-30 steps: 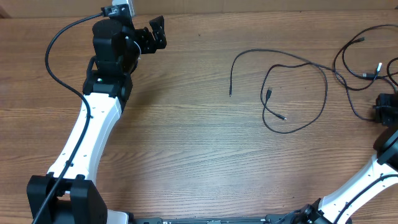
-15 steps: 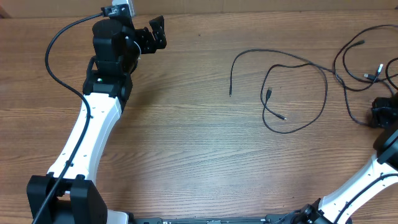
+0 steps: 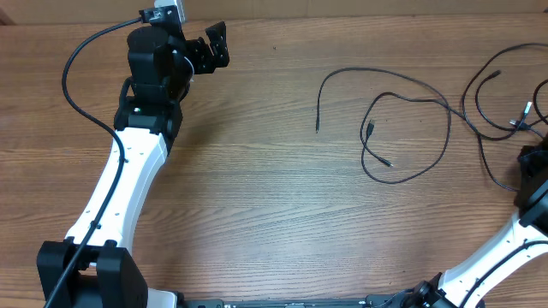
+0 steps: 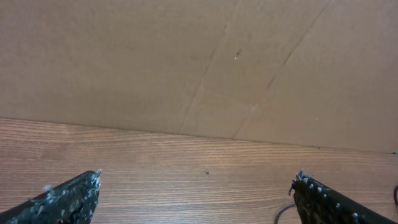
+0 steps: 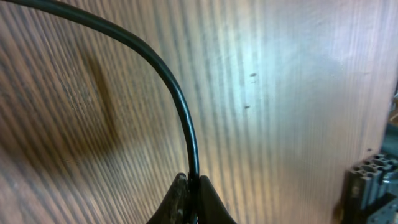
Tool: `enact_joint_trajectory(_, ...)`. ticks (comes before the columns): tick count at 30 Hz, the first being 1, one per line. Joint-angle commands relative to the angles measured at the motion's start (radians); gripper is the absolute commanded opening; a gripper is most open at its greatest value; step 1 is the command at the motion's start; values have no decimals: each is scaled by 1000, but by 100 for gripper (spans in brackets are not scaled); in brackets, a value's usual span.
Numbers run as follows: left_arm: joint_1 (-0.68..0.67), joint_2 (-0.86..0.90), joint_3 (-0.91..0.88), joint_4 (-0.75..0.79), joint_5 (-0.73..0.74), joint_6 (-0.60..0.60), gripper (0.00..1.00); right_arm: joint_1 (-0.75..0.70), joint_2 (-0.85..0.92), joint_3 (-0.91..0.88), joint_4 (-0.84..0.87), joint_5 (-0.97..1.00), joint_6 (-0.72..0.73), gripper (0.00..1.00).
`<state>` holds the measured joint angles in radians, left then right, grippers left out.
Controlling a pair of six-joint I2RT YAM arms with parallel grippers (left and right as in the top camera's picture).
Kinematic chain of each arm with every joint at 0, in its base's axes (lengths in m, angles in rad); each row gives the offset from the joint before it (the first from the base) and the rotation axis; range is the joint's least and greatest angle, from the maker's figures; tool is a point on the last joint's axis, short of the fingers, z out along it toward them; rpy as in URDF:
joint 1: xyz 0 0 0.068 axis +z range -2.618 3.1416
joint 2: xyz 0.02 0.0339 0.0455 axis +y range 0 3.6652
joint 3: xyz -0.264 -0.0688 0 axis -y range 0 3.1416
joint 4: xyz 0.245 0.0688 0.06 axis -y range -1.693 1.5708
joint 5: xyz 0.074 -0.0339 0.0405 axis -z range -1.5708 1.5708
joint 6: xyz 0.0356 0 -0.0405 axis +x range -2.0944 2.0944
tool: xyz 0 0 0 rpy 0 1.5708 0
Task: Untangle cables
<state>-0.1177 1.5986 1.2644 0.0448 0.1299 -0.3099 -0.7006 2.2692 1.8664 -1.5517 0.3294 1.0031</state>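
Thin black cables lie on the right half of the wooden table. One cable (image 3: 379, 76) runs from a free end in the middle into a wide loop (image 3: 449, 133) with two small plug ends inside it. Another cable (image 3: 468, 106), with a silvery plug (image 3: 526, 111), curls at the far right. My right gripper (image 3: 525, 164) sits at the right edge, shut on a black cable (image 5: 177, 99) that rises from between its fingers (image 5: 193, 185) and bends left. My left gripper (image 3: 211, 46) stands open at the back left, far from the cables, with nothing between its fingers (image 4: 74, 194).
A cardboard wall (image 4: 186, 62) closes off the back of the table, right in front of the left gripper. The left arm's thick black cable (image 3: 77, 64) loops beside it. A dark fixture (image 5: 373, 180) shows at the right edge of the right wrist view.
My right gripper has drawn towards the front and right edge with the cable in it, dragging the far-right cable and its silvery plug towards the front. The left arm has not moved.
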Motion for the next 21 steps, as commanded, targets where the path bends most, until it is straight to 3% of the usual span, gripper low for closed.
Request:
enact_joint_trajectory(1, 2, -2, 8, 3, -6, 22, 99, -1, -132, 21, -15, 67, 23, 4)
enact_joint_trajectory(21, 2, -2, 8, 4, -62, 27, 99, -1, -476, 21, -98, 143, 37, 4)
